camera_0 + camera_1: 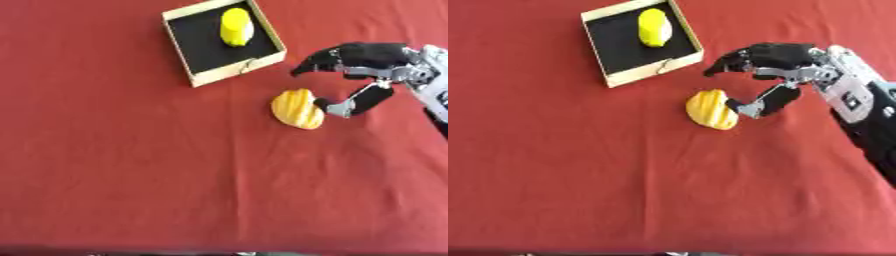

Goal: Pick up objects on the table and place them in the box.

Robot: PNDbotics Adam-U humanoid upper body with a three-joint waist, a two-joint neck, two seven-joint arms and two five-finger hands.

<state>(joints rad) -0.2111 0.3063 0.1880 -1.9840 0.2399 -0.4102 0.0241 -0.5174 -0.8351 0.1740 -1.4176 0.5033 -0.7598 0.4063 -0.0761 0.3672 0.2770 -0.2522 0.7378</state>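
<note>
A tan box [234, 73] with a black floor stands at the far middle of the red table, and a yellow rounded object [236, 27] lies inside it. An orange-yellow ribbed object [296, 108] lies on the cloth just in front of the box's near right corner. My right hand [371, 56] comes in from the right and hovers beside it. The thumb tip [325, 105] touches the ribbed object's right side, while the fingers [313, 61] arch above and to its right, apart from it. The hand is open and holds nothing. My left hand shows in neither view.
The red cloth [131, 165] covers the whole table. Its near edge runs along the bottom of the view. My right forearm [868, 120] lies along the right side.
</note>
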